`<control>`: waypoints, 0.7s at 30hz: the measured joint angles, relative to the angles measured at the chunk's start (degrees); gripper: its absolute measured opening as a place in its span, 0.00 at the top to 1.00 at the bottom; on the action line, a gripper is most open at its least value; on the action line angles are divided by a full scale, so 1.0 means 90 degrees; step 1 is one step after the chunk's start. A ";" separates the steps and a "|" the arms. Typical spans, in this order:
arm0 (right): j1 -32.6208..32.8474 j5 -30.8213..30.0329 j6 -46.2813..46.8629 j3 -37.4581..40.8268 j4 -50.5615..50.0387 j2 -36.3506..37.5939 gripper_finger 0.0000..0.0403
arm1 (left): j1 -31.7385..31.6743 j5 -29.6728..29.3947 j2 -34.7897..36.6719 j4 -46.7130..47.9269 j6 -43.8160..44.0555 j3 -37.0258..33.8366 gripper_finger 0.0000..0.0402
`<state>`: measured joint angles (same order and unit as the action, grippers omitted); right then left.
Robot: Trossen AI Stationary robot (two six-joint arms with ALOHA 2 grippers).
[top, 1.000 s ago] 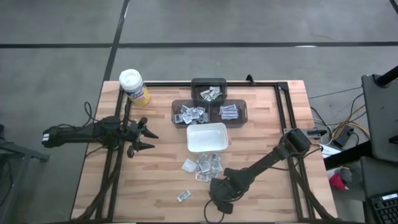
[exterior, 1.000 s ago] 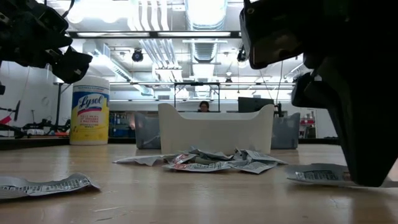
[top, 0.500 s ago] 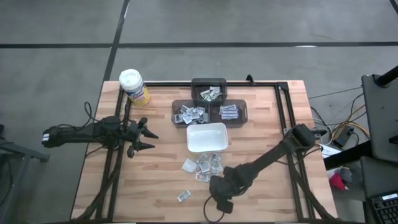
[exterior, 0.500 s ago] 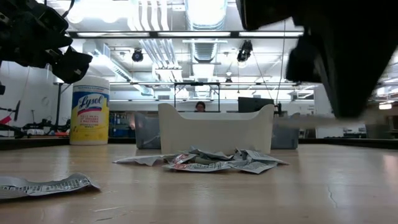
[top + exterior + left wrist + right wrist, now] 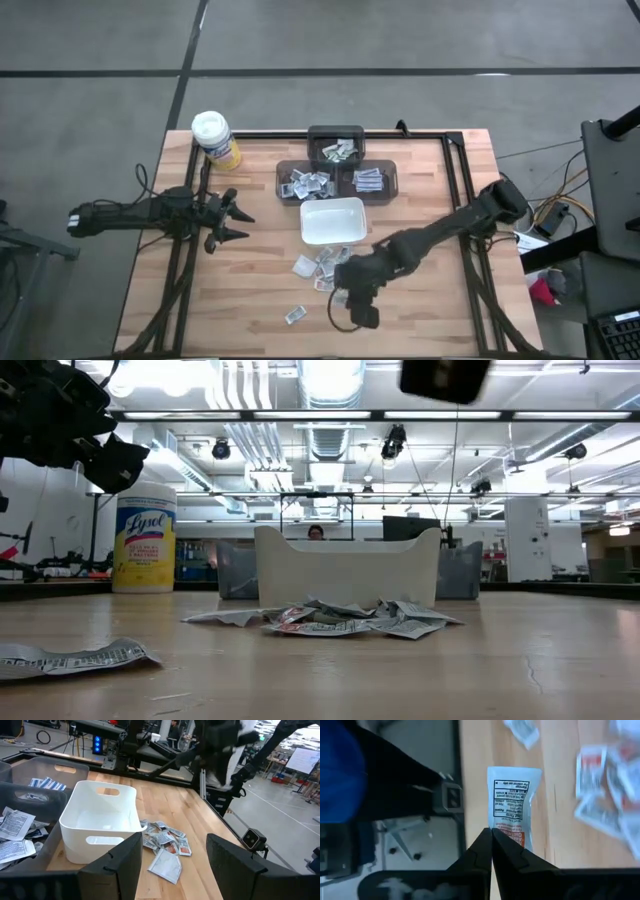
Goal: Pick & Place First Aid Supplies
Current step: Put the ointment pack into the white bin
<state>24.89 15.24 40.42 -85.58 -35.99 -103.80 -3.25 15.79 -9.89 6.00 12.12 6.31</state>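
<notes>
The first aid supplies are small flat packets. A loose pile (image 5: 325,265) lies on the wooden table just near of the white dish (image 5: 333,205), and one packet (image 5: 294,315) lies alone toward the near edge. My right gripper (image 5: 343,293) hangs over the table near the pile, shut on a white packet (image 5: 512,802) with black and orange print. My left gripper (image 5: 238,220) waits open at the table's left, pointing level toward the dish (image 5: 100,820); its fingers (image 5: 112,867) hold nothing. My right gripper pinches the packet between its two fingertips at the orange-printed short end (image 5: 509,838). The fingers come slanting down from above and lie along the packet. The packet sticks out past the fingertips, lifted clear of the table.
Three dark bins (image 5: 337,178) with sorted packets stand behind the dish. A yellow canister (image 5: 215,138) with a white lid stands at the far left corner. A black frame rail (image 5: 455,160) runs along the table's far and right sides. Bare wood lies at the near right.
My right gripper has risen from the table near its near edge and moved a little toward the pile, tipping less steeply downward. It has stayed shut. The packet that lay under it has been lifted clear of the table. My left arm has kept still.
</notes>
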 joint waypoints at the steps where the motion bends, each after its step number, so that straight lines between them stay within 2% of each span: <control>1: -0.0070 0.0034 -0.0099 0.0004 0.0143 0.0071 0.98 | 0.0002 -0.0002 0.0000 0.0000 0.0002 0.0000 0.46; 11: -0.0841 0.0314 -0.0903 0.0017 0.1879 0.0280 0.98 | 0.0000 0.0000 0.0001 0.0002 0.0019 0.0000 0.46; 14: -0.1096 0.0304 -0.1170 0.0025 0.2044 0.0276 0.98 | 0.0000 0.0000 0.0000 0.0002 0.0022 0.0000 0.46; 21: -0.1696 -0.0458 -0.1927 0.0034 0.1790 0.0273 0.98 | 0.0002 0.0000 0.0000 0.0005 0.0024 0.0000 0.46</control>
<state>9.62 11.12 23.08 -85.27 -19.88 -101.34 -3.22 15.79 -9.89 6.04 12.34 6.31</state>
